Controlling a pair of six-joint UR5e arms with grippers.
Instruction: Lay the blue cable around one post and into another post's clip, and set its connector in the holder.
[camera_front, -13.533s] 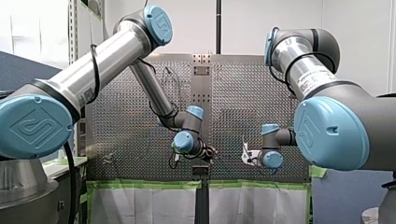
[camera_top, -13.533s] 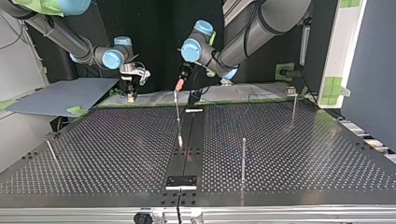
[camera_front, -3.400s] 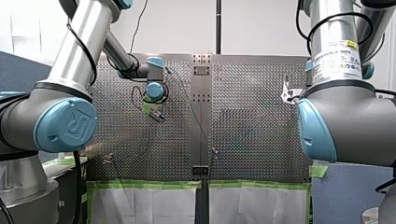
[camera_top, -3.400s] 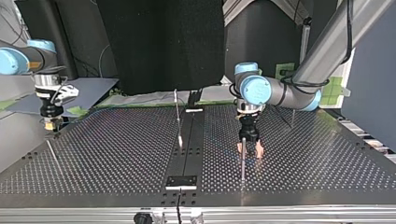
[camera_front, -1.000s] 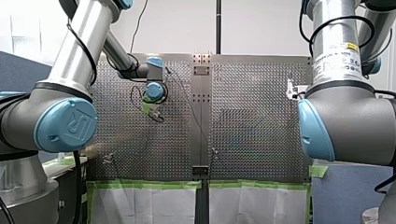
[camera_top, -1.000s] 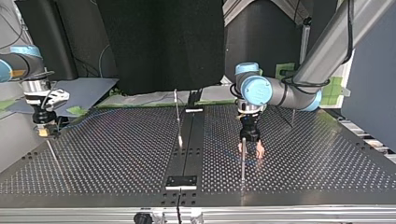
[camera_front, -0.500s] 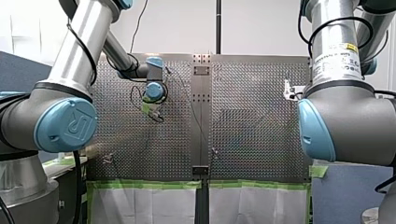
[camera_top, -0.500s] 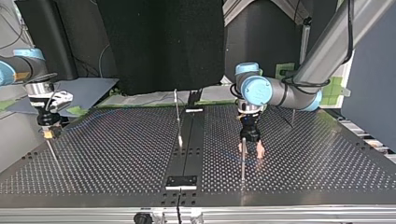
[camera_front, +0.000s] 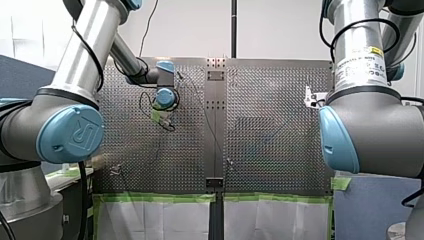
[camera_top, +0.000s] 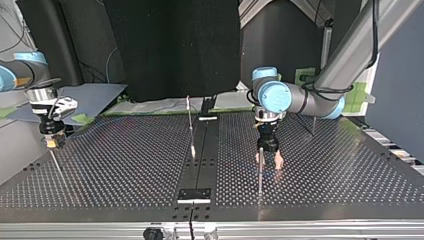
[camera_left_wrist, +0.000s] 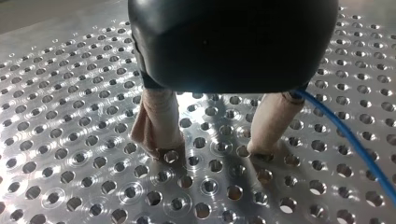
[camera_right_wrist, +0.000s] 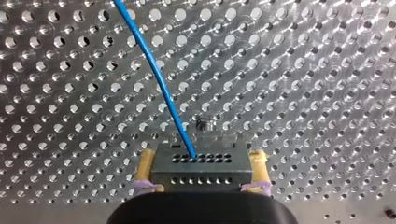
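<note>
Carefully, my right gripper clamping the connector at the top view's left, my left gripper spread empty, I'd lower it straight, blue cable unsnagged.

You are in a robotics lab: two silver industrial arms with pale blue joint caps reach over a perforated aluminium bench plate fitted with thin steel posts, a black blackout curtain behind, green masking tape along its edge

Silver arms, pale-blue joint caps, black cables, beige-padded left hand.
</note>
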